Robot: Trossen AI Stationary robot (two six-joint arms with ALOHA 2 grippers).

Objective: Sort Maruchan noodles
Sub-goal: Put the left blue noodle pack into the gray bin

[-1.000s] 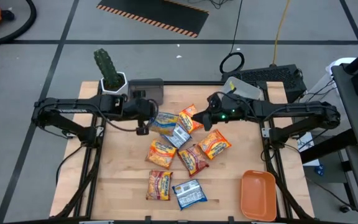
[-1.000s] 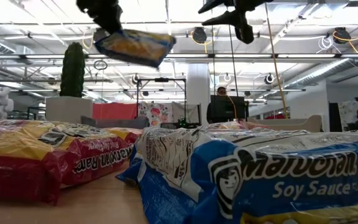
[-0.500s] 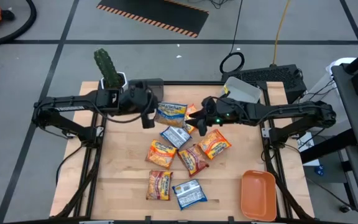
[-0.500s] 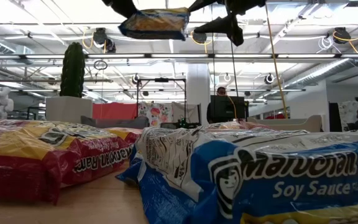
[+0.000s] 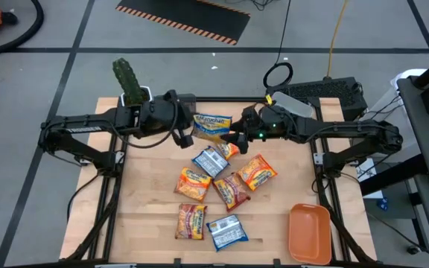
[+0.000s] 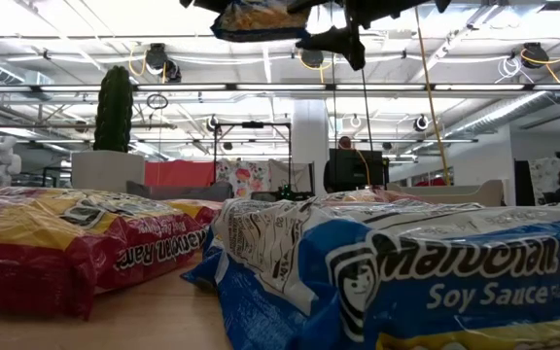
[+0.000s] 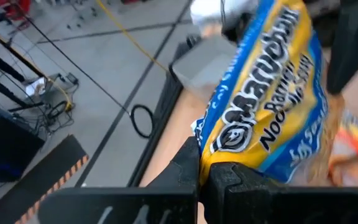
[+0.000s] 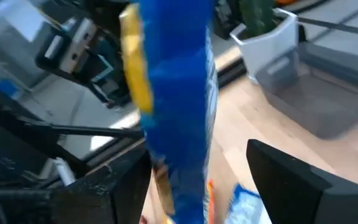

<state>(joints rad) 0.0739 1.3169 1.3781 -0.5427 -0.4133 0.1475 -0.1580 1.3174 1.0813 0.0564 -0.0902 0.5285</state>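
Mid-handover above the table (image 5: 147,223): left tool (image 5: 187,134) clamped shut on 1 blue-and-yellow noodle packet (image 5: 211,127), right tool (image 5: 236,138) spread open around its far end, roughly 7 packets (image 5: 193,182) loose below, none sorted yet.

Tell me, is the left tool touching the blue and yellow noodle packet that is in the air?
Touching. In the left wrist view, the left tool is shut on the edge of the blue and yellow packet, pinching it between its fingers.
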